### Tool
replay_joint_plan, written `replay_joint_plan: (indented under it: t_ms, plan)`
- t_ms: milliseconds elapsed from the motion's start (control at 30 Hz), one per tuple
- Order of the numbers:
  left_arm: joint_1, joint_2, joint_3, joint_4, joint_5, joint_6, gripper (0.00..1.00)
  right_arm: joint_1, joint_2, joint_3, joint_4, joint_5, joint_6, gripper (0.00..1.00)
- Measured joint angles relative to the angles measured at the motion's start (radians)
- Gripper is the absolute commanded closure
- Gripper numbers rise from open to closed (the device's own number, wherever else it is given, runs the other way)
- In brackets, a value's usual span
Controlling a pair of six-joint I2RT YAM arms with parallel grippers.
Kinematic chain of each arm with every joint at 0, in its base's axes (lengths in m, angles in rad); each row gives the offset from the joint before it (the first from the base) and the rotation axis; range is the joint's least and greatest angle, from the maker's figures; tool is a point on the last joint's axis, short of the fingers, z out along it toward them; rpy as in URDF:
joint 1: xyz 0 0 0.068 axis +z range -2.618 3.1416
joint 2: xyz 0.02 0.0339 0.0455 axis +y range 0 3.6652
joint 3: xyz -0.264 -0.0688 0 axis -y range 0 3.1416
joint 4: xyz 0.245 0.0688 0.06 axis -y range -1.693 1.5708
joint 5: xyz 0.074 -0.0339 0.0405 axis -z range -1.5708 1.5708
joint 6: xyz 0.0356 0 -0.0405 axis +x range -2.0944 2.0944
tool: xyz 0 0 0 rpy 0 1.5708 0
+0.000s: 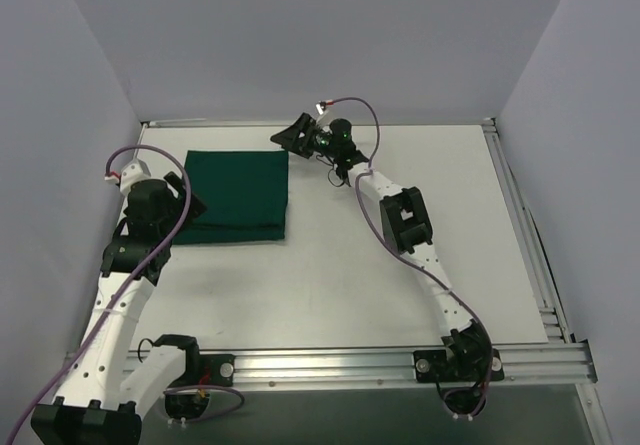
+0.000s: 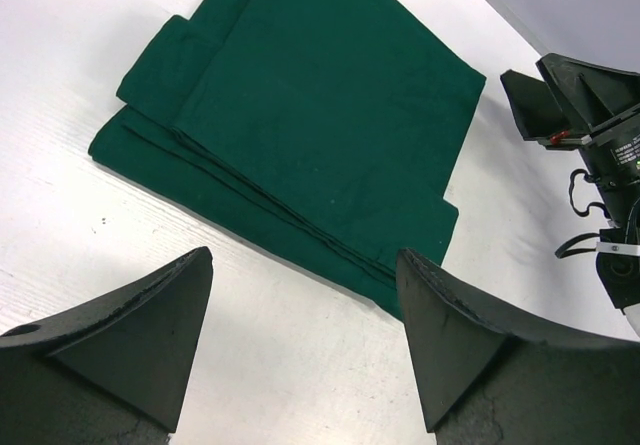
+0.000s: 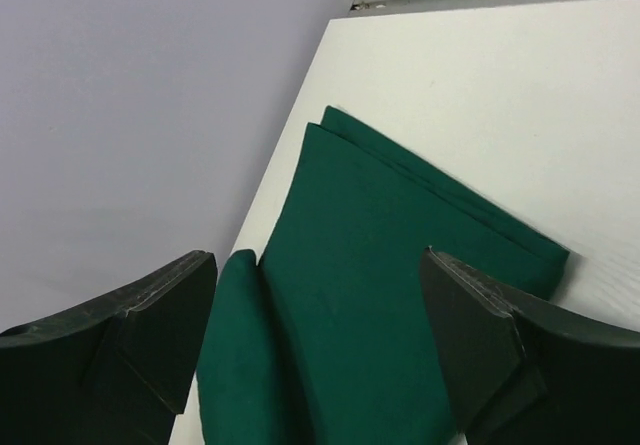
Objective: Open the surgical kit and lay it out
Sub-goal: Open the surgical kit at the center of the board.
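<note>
My left fingers (image 2: 150,335) stand spread wide apart with nothing between them. Through the gap in my left wrist view I see bare white tabletop (image 2: 60,145). Just past it, toward 12 o'clock, is the near edge of the dark green folded cloth wrap (image 2: 320,115). My right fingers (image 3: 480,345) are parted too and hold nothing. The green cloth fills the space between them, lying lower down, and I cannot tell from that view whether the tips touch it.

From the top camera the wrap is a flat, nearly square packet on the tabletop, at about 10 o'clock from the tabletop's middle and near the left wall. It is folded shut and its inside is hidden. Stacked layers show along its edges, and my left wrist view shows a small flap sticking out at the corner toward 10 o'clock. In my right wrist view a rounded fold runs along the side toward 7 o'clock.

In the top view my left fingers sit at the packet's 8 o'clock side, over its left edge near the lower corner. My right fingers sit at its 1 o'clock corner, just beyond the cloth and pointed toward it. So my two arms meet the wrap from opposite corners.

In my left wrist view the right fingers show at 2 o'clock, beside the wrap's far corner, with a strip of white tabletop between them and the cloth. A purple cable (image 1: 372,125) loops behind my right wrist.
</note>
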Motion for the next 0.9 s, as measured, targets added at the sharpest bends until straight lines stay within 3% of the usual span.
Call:
replay_joint_plan:
  t_ms: [167,400,567,667,900]
  plan:
    - [0.0,-0.001,-0.009,0.0,0.0,0.0,0.17,0.001,-0.079,-0.09,-0.148,0.022,-0.122,0.22]
    - [0.0,-0.032,-0.01,-0.01,-0.001,0.0,0.16,0.039,-0.509,-0.628,-0.346,0.109,-0.301,0.27]
    - [0.0,-0.063,-0.009,-0.026,0.0,-0.003,0.16,0.124,-0.724,-0.806,-0.354,0.14,-0.364,0.36]
    - [0.0,-0.071,-0.008,-0.041,0.0,-0.01,0.17,0.174,-0.772,-0.866,-0.35,0.158,-0.38,0.43]
    - [0.0,-0.06,0.016,-0.104,0.0,-0.031,0.17,0.263,-0.782,-0.984,-0.394,0.216,-0.386,0.41]
